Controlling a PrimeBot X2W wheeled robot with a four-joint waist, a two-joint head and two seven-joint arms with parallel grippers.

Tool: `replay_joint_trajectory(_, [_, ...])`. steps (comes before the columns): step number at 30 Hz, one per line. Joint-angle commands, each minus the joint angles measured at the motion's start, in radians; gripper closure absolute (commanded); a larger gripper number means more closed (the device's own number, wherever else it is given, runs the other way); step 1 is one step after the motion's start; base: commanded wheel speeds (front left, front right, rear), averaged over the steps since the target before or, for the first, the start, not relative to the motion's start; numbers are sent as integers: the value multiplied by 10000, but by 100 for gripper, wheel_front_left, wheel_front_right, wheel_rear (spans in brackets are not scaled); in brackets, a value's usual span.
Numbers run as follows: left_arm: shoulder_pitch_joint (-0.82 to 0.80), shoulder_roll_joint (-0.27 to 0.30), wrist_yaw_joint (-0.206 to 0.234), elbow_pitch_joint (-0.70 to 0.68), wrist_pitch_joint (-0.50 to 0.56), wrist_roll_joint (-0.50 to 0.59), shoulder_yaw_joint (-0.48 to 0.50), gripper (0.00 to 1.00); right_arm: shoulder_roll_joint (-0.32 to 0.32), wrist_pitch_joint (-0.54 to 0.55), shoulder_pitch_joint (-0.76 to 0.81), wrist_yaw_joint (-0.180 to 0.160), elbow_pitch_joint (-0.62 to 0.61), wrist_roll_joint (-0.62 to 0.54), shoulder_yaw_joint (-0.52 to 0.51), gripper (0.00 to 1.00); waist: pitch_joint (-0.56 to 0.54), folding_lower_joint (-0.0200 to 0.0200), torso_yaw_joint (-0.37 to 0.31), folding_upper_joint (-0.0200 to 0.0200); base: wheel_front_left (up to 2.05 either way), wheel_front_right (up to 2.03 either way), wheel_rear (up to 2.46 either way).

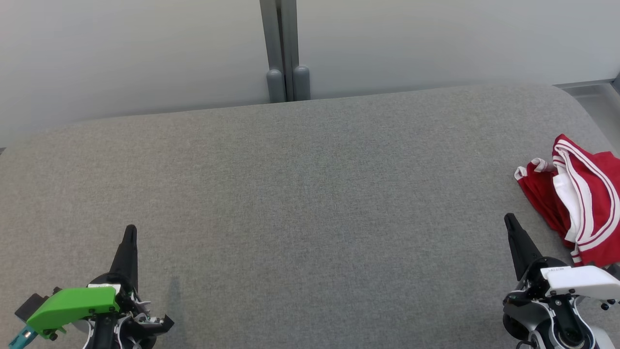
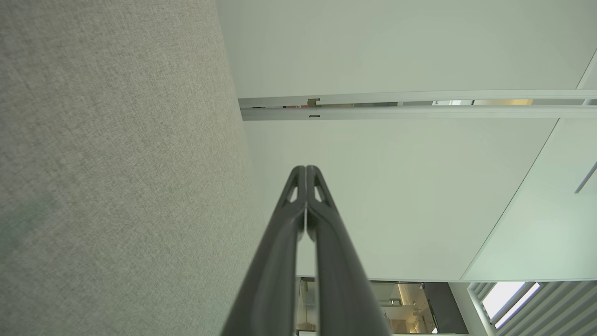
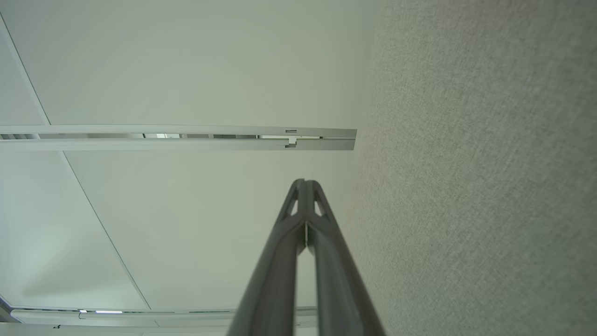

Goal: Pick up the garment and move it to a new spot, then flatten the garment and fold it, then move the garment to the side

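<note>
Grey fabric tabletop (image 1: 310, 194) with rounded far corners, backed by pale wall panels (image 1: 145, 48) and a grey post (image 1: 285, 48) at the seam.

Left claw (image 1: 130, 231): closed, nothing gripped. Its fingers (image 2: 280, 261) are seen pressed tip to tip in the left wrist view.
Right claw (image 1: 509, 219): closed as well, nothing gripped. The same tip-to-tip contact is seen in the right wrist view.

Both are held low at the near edge, well apart, tips aimed at the wall. This reads as a parked pose, judged to leave the middle of the tabletop unobstructed for the head camera and for spreading cloth.

Garment (image 1: 588, 194): red with white stripes, located just right of the right claw and a little beyond its tip, not touched by it. It is well apart from the left claw, across the whole grey stretch. It is cut off by the frame edge, so its full extent can't be told. It is bunched, with layers overlapping unevenly and a white inner face turned out. No flat, squared fold can be made out.

Stage can't be settled. A heap at the right edge fits a garment waiting to be picked up, and equally one set aside after a loose fold. The bunching leans toward the former, as a judgement only.

Being limp and layered, it would be expected to drape and drag if lifted by one point.
</note>
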Motion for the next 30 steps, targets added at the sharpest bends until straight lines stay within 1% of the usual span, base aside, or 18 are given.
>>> replay_joint_trajectory(1, [-112,69,-50,-19,43,-31,26,100,-56,31,-84,-7,-46,34,-19,100,0,0,1,0,0,0,0])
replay_joint_trajectory(30, [-112,69,-51,-19,42,-31,26,100,-56,32,-83,-7,-46,35,-18,100,0,0,1,0,0,0,0])
